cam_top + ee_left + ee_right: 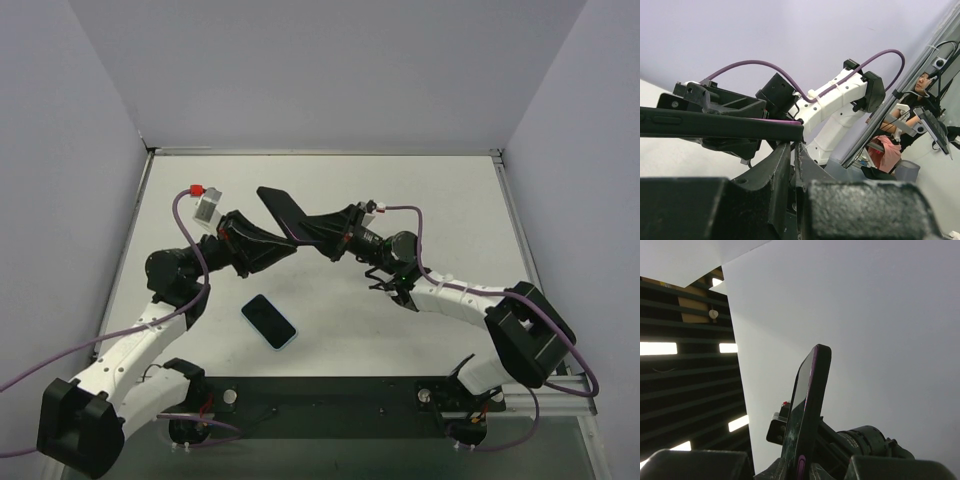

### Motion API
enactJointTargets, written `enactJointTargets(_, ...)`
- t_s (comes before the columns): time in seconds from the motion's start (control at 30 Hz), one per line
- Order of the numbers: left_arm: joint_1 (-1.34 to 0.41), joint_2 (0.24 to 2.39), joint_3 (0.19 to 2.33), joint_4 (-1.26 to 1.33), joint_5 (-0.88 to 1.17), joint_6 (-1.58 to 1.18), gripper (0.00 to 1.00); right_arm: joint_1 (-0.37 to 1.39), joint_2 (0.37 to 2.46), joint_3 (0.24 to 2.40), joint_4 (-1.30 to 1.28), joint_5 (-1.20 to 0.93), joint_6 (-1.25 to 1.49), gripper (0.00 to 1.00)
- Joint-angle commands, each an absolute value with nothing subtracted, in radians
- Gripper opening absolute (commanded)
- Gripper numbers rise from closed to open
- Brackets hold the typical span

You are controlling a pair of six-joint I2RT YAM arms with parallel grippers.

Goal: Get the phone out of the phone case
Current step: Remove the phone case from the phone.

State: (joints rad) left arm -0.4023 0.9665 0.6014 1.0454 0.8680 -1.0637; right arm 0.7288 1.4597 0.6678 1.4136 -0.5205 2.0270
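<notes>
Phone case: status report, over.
Right gripper shut on cased phone, held above the table. Left gripper against its edge, holding nothing. Second phone lies flat on the table, clear of both.

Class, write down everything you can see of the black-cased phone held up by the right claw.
The black-cased phone is a thin slab held tilted above the table. It has a matte black outer rim, a purple band just inside it, a glossy dark face and a small purple oval on its edge. The right claw is shut on one end. The left claw is shut beside the same end and holds nothing. Nothing else touches it.
</notes>
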Motion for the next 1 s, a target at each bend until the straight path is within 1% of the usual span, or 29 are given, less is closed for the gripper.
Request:
enactJointTargets(0.0, -0.388, 0.904, 0.673, 1.096, 0.718, -1.061, 0.00, 0.730, 1.437, 0.598, 1.667, -0.594, 1.867, 0.00)
enactJointTargets(0.07, -0.387, 0.897, 0.681, 1.066, 0.727, -1.075, 0.00, 0.713, 1.427, 0.571, 1.667, -0.586, 1.852, 0.00)
enactJointTargets(0.1, -0.387, 0.891, 0.681, 1.036, 0.732, -1.083, 0.04, 0.697, 1.422, 0.562, 1.667, -0.583, 1.845, 0.00)
enactJointTargets(0.17, -0.387, 0.876, 0.667, 1.002, 0.729, -1.104, 0.17, 0.678, 1.410, 0.543, 1.667, -0.577, 1.824, 0.00)
enactJointTargets(0.23, -0.387, 0.847, 0.652, 0.939, 0.710, -1.114, 0.26, 0.657, 1.398, 0.534, 1.667, -0.575, 1.809, 0.00)
enactJointTargets(0.27, -0.387, 0.833, 0.628, 0.913, 0.694, -1.117, 0.32, 0.652, 1.391, 0.531, 1.667, -0.575, 1.802, 0.00)
enactJointTargets(0.3, -0.387, 0.804, 0.617, 0.873, 0.681, -1.118, 0.44, 0.647, 1.385, 0.532, 1.667, -0.575, 1.796, 0.00)
enactJointTargets(0.37, -0.385, 0.773, 0.569, 0.842, 0.625, -1.137, 0.57, 0.635, 1.367, 0.534, 1.655, -0.575, 1.781, 0.00)
enactJointTargets(0.4, -0.385, 0.743, 0.548, 0.832, 0.600, -1.149, 0.70, 0.632, 1.361, 0.537, 1.637, -0.575, 1.773, 0.00)
enactJointTargets(0.47, -0.385, 0.701, 0.513, 0.822, 0.519, -1.202, 0.80, 0.623, 1.341, 0.541, 1.606, -0.575, 1.752, 0.00)
enactJointTargets(0.53, -0.387, 0.684, 0.471, 0.793, 0.483, -1.242, 0.89, 0.618, 1.322, 0.551, 1.586, -0.575, 1.741, 0.00)
enactJointTargets(0.6, -0.387, 0.680, 0.463, 0.735, 0.482, -1.238, 0.94, 0.614, 1.313, 0.557, 1.569, -0.571, 1.729, 0.00)
enactJointTargets(0.67, -0.390, 0.693, 0.456, 0.706, 0.482, -1.250, 0.97, 0.609, 1.296, 0.560, 1.548, -0.557, 1.717, 0.00)
enactJointTargets(0.87, -0.408, 0.715, 0.411, 0.681, 0.431, -1.296, 0.97, 0.601, 1.250, 0.578, 1.463, -0.523, 1.651, 0.00)
enactJointTargets(0.93, -0.410, 0.729, 0.416, 0.695, 0.460, -1.276, 0.97, 0.601, 1.244, 0.584, 1.453, -0.511, 1.648, 0.00)
enactJointTargets(0.97, -0.414, 0.751, 0.417, 0.743, 0.474, -1.269, 0.97, 0.604, 1.243, 0.584, 1.450, -0.496, 1.647, 0.00)
